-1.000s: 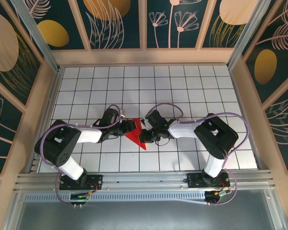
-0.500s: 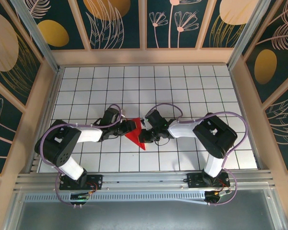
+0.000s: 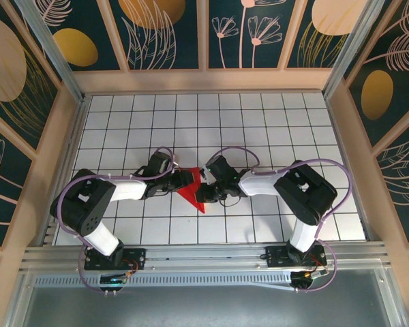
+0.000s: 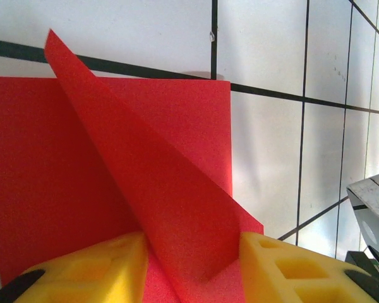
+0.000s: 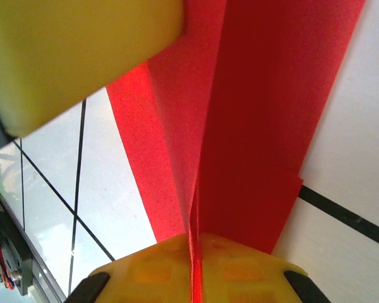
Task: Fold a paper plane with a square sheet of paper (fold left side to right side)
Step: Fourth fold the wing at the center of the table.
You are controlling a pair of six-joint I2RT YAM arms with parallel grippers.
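Note:
The square sheet of paper (image 3: 193,192) is bright red and folded into a pointed wedge, its tip toward the near edge. It lies on the grid table between both grippers. My left gripper (image 3: 184,180) comes from the left. Its yellow fingers (image 4: 82,271) stand apart on either side of a raised flap of the paper (image 4: 177,208), so the left gripper (image 4: 191,252) is open. My right gripper (image 3: 206,186) comes from the right. In its wrist view the right gripper (image 5: 194,243) is shut on a thin upright edge of the paper (image 5: 265,126).
The white grid table (image 3: 259,122) has tall, dark patterned walls in wooden frames around it and a metal rail at the near edge (image 3: 204,255). A yellow finger of the left gripper (image 5: 82,57) sits close above the paper in the right wrist view. Part of the right arm (image 4: 372,214) is near the left fingers.
Almost nothing differs. The left arm has edged slightly toward the paper; the paper and the right arm stay where they were.

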